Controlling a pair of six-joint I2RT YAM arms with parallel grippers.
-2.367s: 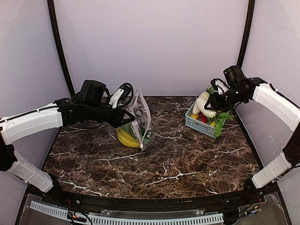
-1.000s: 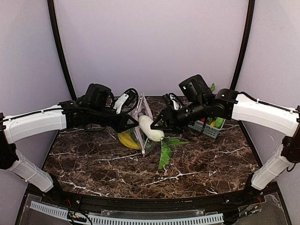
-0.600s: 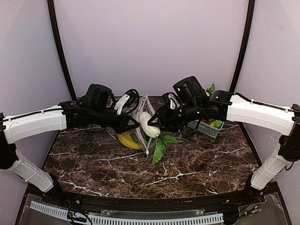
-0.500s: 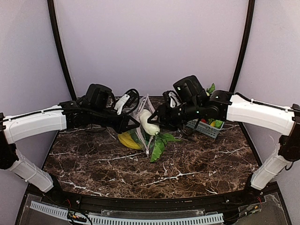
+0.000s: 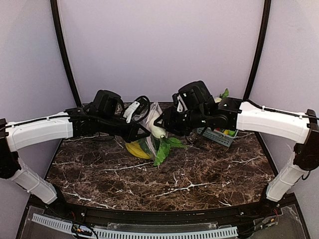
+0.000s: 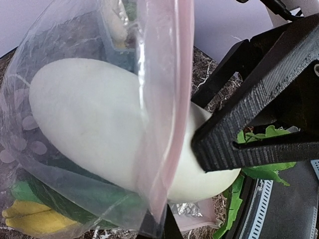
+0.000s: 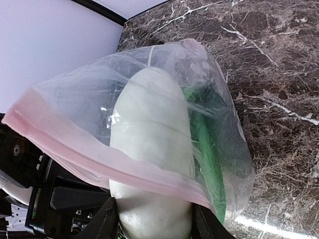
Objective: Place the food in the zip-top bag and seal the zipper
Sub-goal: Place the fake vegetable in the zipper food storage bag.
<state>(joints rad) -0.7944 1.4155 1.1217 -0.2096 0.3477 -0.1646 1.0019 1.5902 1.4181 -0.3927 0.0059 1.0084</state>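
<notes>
Since half a second ago the right gripper (image 5: pixel 167 125) has carried the long white vegetable (image 5: pixel 158 127) further left, so its rounded tip now sits inside the mouth of the zip-top bag (image 5: pixel 147 142). The bag stands left of centre on the table (image 5: pixel 199 174), a dark brown marble-patterned slab with white veins. It is thin, clear, crinkled film printed with pale spots, and its zipper (image 6: pixel 172 114) is a soft pink band arching over the smooth, matte, egg-like body of the vegetable. Lower in the bag lie the yellow banana bunch (image 6: pixel 30 219) and a dark green vegetable (image 7: pixel 204 144). The flat green leaves (image 5: pixel 162 149) hang outside, just below the mouth. The right gripper's ribbed black fingers are clamped on the vegetable's thick end. The left gripper (image 5: pixel 138 130) pinches the bag's mouth edge, its jaws mostly hidden behind plastic. At far right the slatted blue-grey basket (image 5: pixel 217 135) is half covered by the right arm; small red and yellow pieces (image 5: pixel 225 132) show in it, too small to identify.
</notes>
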